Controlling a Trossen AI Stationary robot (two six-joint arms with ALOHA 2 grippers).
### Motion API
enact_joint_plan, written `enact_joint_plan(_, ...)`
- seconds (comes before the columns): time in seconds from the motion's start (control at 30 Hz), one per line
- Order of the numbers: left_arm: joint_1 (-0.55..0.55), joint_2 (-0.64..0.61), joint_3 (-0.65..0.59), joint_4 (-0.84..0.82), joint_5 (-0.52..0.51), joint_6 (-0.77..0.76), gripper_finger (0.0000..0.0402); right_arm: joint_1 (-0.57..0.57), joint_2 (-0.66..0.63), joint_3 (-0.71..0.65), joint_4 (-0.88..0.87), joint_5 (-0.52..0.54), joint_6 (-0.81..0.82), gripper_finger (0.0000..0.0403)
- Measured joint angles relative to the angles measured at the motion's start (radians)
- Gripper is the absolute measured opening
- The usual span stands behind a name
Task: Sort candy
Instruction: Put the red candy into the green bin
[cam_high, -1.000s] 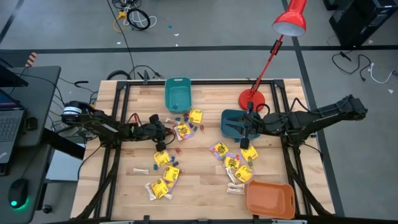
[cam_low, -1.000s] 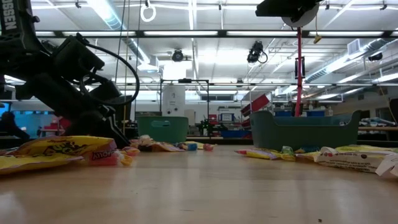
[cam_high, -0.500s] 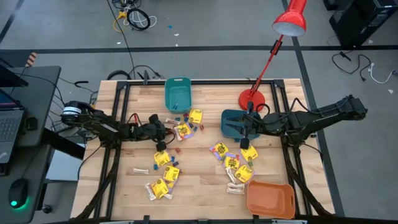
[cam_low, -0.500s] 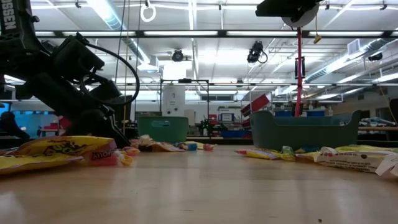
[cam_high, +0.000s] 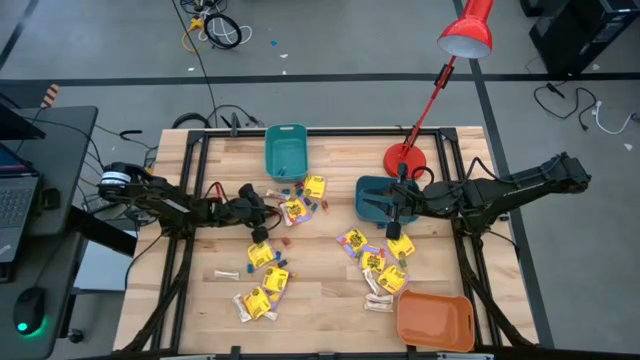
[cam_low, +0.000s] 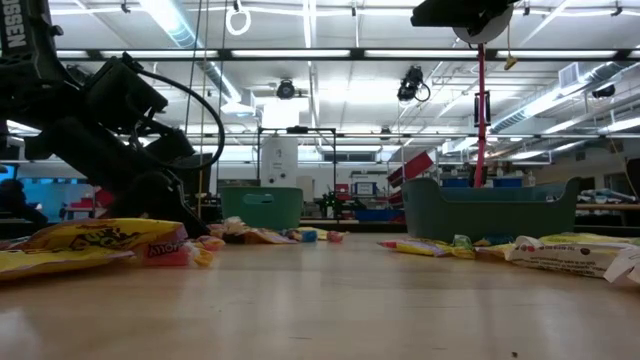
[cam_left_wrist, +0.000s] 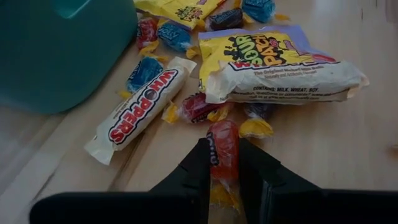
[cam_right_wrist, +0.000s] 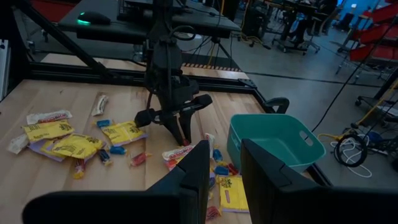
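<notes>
A red-wrapped candy (cam_left_wrist: 222, 144) is pinched between the fingers of the left tool (cam_left_wrist: 222, 165), low on the table (cam_high: 320, 285), just right of the Whoppers stick (cam_left_wrist: 138, 107) and near the light teal bin (cam_high: 285, 152). The right tool (cam_right_wrist: 221, 163) is held above the dark teal bin (cam_high: 380, 197); its fingers stand slightly parted and nothing is seen between them.

The grip appears to sit on the candy's red body, though the sweet could still slip out on lifting, or neighbouring pieces could be dragged along.

Three bins are counted, the orange bin (cam_high: 435, 320) included. Roughly ten yellow packets (cam_high: 268, 290) are counted from above, though overlaps make this uncertain.
</notes>
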Motion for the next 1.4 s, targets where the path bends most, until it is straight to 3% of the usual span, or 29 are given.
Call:
enact_joint_plan(0.97, -0.002, -0.060, -0.003, -0.012, 0.011, -0.060, 0.0058, 0.000, 0.000, 0.000, 0.000, 0.000, 0.014, 0.0077)
enact_joint_plan(1.4, -0.002, -0.154, -0.001, 0.000, 0.004, -0.028, 0.0058, 0.000, 0.000, 0.000, 0.000, 0.000, 0.014, 0.0077)
